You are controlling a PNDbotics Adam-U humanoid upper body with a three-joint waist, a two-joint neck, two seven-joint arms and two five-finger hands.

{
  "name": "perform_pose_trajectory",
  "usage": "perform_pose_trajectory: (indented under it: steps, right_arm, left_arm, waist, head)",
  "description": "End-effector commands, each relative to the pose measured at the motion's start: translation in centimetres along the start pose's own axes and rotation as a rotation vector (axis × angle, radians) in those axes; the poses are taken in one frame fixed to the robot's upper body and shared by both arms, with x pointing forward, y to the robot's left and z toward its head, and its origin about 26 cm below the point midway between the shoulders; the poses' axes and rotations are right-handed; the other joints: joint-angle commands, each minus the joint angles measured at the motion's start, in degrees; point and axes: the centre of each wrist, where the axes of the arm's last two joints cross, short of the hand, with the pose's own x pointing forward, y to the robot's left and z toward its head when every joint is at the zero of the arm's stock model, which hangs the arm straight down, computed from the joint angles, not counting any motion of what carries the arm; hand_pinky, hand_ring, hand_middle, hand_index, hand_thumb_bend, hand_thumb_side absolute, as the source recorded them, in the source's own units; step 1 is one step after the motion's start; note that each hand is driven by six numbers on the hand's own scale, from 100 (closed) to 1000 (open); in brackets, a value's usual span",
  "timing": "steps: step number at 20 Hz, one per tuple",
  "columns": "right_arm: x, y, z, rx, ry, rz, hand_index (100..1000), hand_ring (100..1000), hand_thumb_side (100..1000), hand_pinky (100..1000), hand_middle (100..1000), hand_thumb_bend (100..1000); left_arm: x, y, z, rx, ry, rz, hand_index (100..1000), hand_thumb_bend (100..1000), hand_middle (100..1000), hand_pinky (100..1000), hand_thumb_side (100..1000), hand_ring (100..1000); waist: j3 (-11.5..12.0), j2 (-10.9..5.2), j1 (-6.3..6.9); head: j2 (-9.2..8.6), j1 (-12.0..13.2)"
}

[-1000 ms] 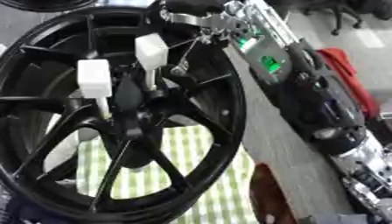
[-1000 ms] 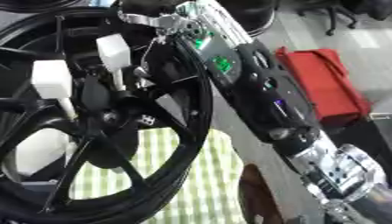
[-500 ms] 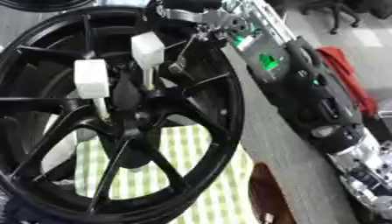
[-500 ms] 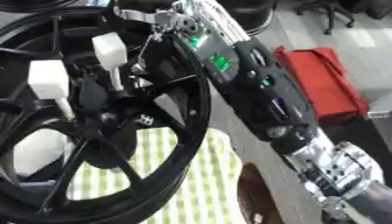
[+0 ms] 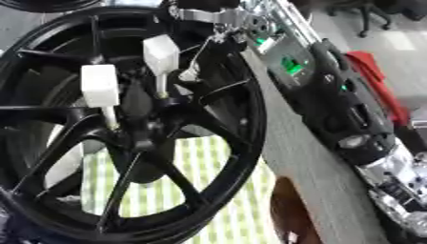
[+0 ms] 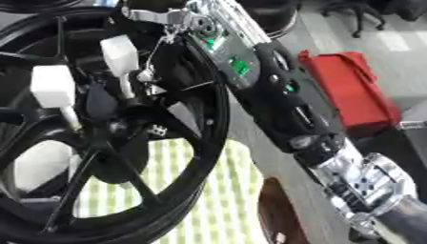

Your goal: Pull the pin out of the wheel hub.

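A black spoked wheel hub (image 5: 242,119) fills the left of both views, lying on a checked cloth. Two pins with white block heads stand in its centre: one pin (image 5: 100,86) to the left and another pin (image 5: 160,53) a little higher and to the right, each on a thin shaft running down into the hub. My right arm (image 5: 333,95) stretches from the lower right up along the wheel's right rim. My right hand (image 6: 158,10) shows at the top edge, one finger stretching left and a thin one reaching down close beside the right-hand pin. My left hand is out of view.
A green and white checked cloth (image 5: 208,190) lies under the wheel on the grey table (image 5: 309,176). A red box (image 6: 350,90) stands right of my arm. A brown object (image 5: 292,214) lies at the lower middle. Chair legs (image 6: 359,19) show at the top right.
The whole picture has shifted very slightly. Both pins stay in the hub and my right arm holds nearly the same place.
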Motion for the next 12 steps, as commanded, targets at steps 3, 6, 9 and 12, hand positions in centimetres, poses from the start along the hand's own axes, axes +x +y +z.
perform_pose_trajectory:
  steps: [3,6,9,12]
  right_arm:
    - [-0.07,-1.33,0.86,-0.026,0.012,0.019,768,727,158,711,603,424]
    - [-0.15,-1.29,0.9,-0.023,0.017,0.013,755,719,154,707,583,423]
    - [-0.18,-1.36,0.91,-0.021,0.017,0.003,736,703,143,698,550,423]
    - [-0.19,-1.41,0.94,-0.019,0.019,-0.009,721,689,134,691,518,423]
  left_arm:
    - [0.7,-0.18,-0.47,-0.012,-0.023,0.003,743,661,581,802,507,884]
    - [0.72,-0.24,-0.47,-0.011,-0.024,0.006,742,663,581,802,506,884]
    - [0.67,-0.28,-0.44,-0.012,-0.022,0.007,743,662,582,802,507,884]
    - [0.67,-0.32,-0.43,-0.013,-0.022,0.008,743,662,582,803,507,884]
  waist:
    - [0.21,-0.88,0.36]
    - [0.36,-0.69,0.35]
    - [0.5,-0.5,0.36]
    - [0.58,-0.3,0.36]
  head:
    - [-0.59,-0.27]
    - [-0.64,-0.44]
    - [-0.54,-0.58]
    - [-0.51,-0.69]
